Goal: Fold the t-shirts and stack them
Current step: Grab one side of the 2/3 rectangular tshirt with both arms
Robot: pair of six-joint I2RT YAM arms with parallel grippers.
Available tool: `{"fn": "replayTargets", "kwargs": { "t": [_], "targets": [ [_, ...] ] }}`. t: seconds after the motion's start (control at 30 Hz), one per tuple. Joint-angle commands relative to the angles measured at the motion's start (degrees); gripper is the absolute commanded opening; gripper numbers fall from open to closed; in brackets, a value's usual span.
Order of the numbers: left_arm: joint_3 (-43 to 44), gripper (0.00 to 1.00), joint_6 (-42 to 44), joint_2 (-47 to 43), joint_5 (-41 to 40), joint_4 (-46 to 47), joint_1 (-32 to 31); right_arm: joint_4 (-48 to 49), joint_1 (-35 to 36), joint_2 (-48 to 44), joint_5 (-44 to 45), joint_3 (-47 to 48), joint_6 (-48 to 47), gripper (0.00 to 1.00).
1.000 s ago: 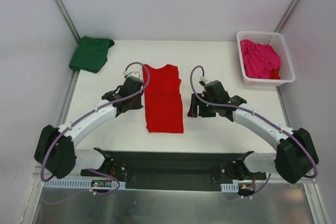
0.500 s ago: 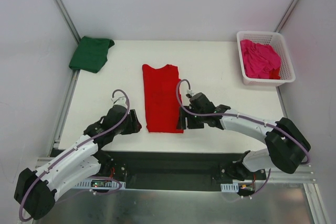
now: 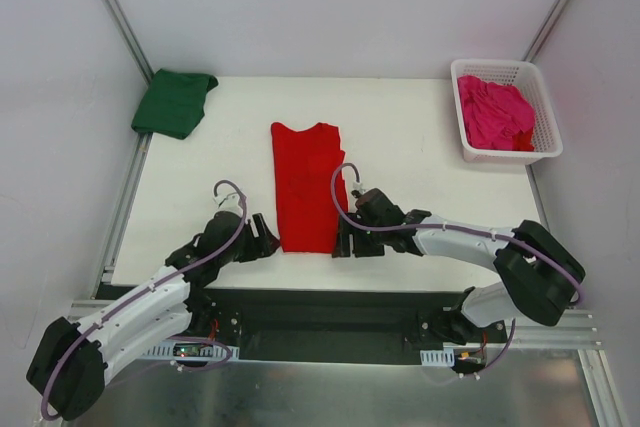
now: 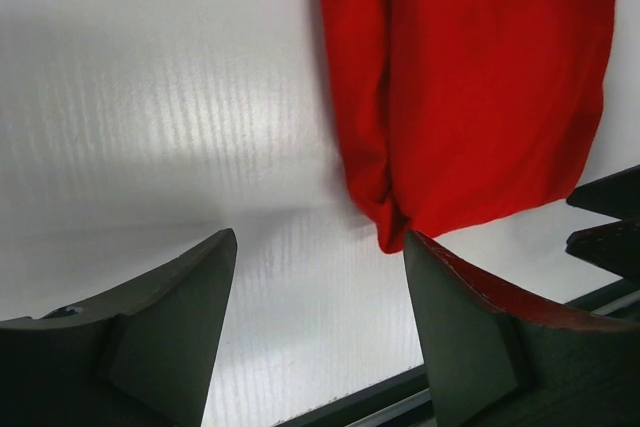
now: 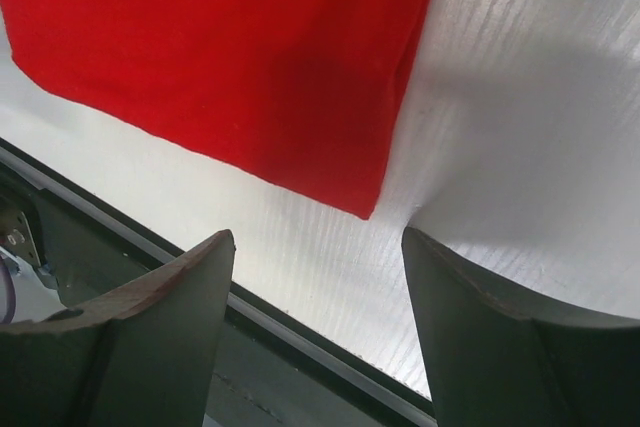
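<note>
Red shirt: the plain bright red cotton t-shirt lies mid-table, folded into a long strip with its hem near the front edge.
Left gripper: low beside the hem's left corner, fingers apart, holding nothing.
Right gripper: beside the hem's right corner, fingers apart, empty.
Surface: white ribbed table between pale walls.
Other shirts: dark green t-shirt folded at the far-left corner; magenta pink t-shirt crumpled in the white plastic lattice basket.
Look: red cloth smooth, near-left corner bunched.

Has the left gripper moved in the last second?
Yes: the left gripper drew back toward the table's near edge, now beside the red t-shirt's near left corner.
</note>
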Motion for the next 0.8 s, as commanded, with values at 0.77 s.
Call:
{"fn": "replayTargets", "kwargs": {
  "t": [0.77],
  "targets": [
    [-3.0,0.65,-2.6,13.7,4.4,23.1,-2.5,-0.3,0.4,3.9,5.0,2.3,0.6,0.72]
  ]
}}
